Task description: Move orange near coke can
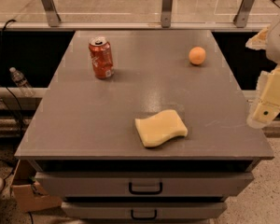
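The orange (197, 55) is a small round fruit on the far right part of the grey tabletop (107, 120). The coke can (101, 58) stands upright at the far left, red-orange with a silver top, well apart from the orange. My gripper (269, 102) is a pale cream part at the right edge of the view, beyond the table's right side and nearer than the orange. It touches nothing.
A pale yellow wavy-edged sponge (160, 128) lies near the table's front edge. Two drawers with handles (145, 187) sit below the top. A plastic bottle (20, 80) lies off to the left. A railing (167, 6) runs along the back.
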`<state>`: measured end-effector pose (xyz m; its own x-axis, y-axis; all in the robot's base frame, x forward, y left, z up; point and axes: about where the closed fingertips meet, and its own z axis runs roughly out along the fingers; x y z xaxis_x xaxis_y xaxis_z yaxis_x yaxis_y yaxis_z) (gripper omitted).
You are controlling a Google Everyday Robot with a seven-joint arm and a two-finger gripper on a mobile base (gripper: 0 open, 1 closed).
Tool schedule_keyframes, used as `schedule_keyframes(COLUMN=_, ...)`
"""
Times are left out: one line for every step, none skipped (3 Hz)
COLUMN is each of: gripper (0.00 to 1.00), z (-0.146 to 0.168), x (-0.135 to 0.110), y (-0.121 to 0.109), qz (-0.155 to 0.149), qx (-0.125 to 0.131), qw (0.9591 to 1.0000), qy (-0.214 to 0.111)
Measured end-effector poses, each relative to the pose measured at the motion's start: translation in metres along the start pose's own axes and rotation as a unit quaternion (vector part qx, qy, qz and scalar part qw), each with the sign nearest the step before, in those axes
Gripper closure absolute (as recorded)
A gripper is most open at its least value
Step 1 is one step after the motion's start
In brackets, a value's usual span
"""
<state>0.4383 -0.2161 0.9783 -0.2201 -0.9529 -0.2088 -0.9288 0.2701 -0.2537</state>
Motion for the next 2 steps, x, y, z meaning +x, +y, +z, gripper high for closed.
schedule_keyframes(gripper=0.00, z=0.000, x=0.000, y=0.000, qz=0.000, qx=0.000, qw=1.0000, qy=0.000)
schedule_keyframes(gripper=0.00, z=0.011, x=0.013, y=-0.013, qz=0.034, qx=0.019, qw=0.9991, qy=-0.019)
